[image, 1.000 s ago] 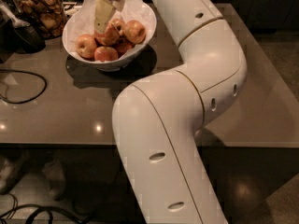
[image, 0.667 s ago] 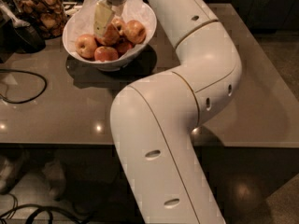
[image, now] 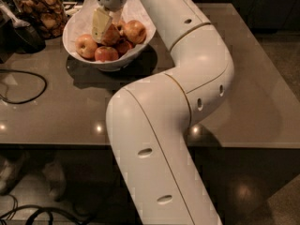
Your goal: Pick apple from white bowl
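The white bowl [image: 77,22] stands at the table's far left, lined with white paper and holding several apples. My gripper [image: 104,26] reaches down into the bowl's middle from above. It sits right against the red-orange apple [image: 114,34], which it partly hides. Another round red-orange apple [image: 135,31] lies to its right. A yellower apple [image: 86,46] and a red one [image: 106,54] lie at the front, and a small deep-red one [image: 123,46] lies to their right.
A glass jar of brown snacks [image: 40,11] stands left of the bowl, with a dark object [image: 23,34] beside it. A black cable [image: 28,86] loops on the table's left. My white arm [image: 197,69] arches over the table's middle. The table's front edge [image: 56,144] is near.
The gripper has moved slightly lower in the bowl, against the same apple. The arm's elbow has swung slightly to the left. The apples have not moved.
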Robot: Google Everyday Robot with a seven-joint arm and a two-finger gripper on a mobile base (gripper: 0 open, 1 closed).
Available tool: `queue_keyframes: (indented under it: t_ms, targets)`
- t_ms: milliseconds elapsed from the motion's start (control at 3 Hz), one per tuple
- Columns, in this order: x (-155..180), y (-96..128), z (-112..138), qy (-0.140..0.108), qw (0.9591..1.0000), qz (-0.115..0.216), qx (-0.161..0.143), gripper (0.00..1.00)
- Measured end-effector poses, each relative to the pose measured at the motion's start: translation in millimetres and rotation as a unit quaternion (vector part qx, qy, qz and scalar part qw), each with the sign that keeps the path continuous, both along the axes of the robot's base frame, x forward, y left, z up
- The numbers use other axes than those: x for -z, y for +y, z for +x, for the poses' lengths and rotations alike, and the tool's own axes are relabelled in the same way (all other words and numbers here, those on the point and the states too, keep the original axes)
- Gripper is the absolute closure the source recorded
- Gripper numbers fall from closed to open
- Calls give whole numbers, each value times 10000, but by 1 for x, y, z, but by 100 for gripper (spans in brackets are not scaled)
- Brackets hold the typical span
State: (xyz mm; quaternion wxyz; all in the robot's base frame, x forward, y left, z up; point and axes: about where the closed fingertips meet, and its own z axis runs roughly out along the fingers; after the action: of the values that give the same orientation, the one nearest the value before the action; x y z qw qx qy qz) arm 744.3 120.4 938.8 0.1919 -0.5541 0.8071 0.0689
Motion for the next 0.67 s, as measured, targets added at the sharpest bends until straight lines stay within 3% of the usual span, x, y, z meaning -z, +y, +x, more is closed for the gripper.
queue_keyframes:
  t_ms: [667]
  targets:
    - [14,8,0,158,9999,2,-24,32]
